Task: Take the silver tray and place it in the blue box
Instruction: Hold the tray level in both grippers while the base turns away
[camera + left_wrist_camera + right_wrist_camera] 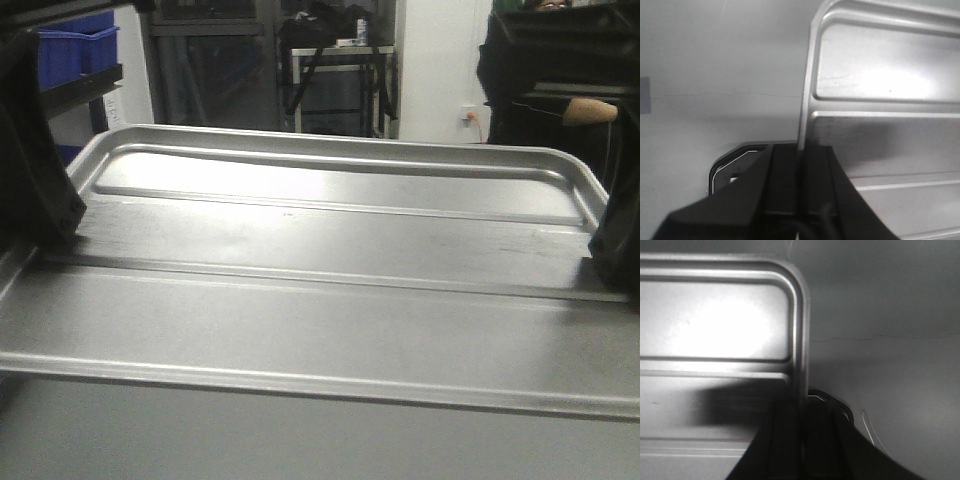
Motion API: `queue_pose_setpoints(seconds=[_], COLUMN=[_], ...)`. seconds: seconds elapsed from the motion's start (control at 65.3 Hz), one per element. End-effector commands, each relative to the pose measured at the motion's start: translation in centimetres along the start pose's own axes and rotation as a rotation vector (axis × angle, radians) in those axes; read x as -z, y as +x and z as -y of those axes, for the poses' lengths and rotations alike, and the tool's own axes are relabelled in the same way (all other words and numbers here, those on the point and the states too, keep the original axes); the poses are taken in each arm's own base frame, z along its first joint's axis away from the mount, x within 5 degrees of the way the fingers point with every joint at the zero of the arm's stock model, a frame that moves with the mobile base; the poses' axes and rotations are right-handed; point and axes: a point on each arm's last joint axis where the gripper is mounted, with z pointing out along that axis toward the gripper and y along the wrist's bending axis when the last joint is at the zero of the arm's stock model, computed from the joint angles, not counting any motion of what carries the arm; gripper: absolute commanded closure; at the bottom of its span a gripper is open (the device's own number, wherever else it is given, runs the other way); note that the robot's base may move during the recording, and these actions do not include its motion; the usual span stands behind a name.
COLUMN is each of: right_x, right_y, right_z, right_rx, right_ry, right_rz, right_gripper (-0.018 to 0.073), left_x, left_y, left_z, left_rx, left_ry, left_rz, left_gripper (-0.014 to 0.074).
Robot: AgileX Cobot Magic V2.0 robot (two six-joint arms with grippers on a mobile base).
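The left gripper (pixel 801 172) and right gripper (pixel 803 422) pinch opposite end rims of the tray (pixel 330 310), jaws narrowed to the rim's thickness

Shallow silver tray (pixel 320 250): rounded corners, raised rim, 2 long floor ridges. Open side up, roughly level. End rims pinched in left gripper (pixel 801 165) and right gripper (pixel 802 412).
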Motion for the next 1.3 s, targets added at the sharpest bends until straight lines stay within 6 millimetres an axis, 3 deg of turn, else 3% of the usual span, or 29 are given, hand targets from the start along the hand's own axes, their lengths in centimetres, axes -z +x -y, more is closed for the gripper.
queue_pose_setpoints(seconds=[0.0,1.286], right_x=[0.95,0.95], right_y=[-0.62,-0.62], right_z=[1.46,1.46], right_rx=[0.019,0.019], right_ry=[0.122,0.122], right_rz=[0.040,0.040], right_gripper=[0.0501,0.0501], left_x=[1.10,1.10], left_y=[-0.67,-0.67], left_z=[-0.94,-0.94], left_rx=[-0.024,-0.024], left_ry=[-0.078,-0.078], left_rz=[0.053,0.053], left_gripper=[0.0700,0.0700])
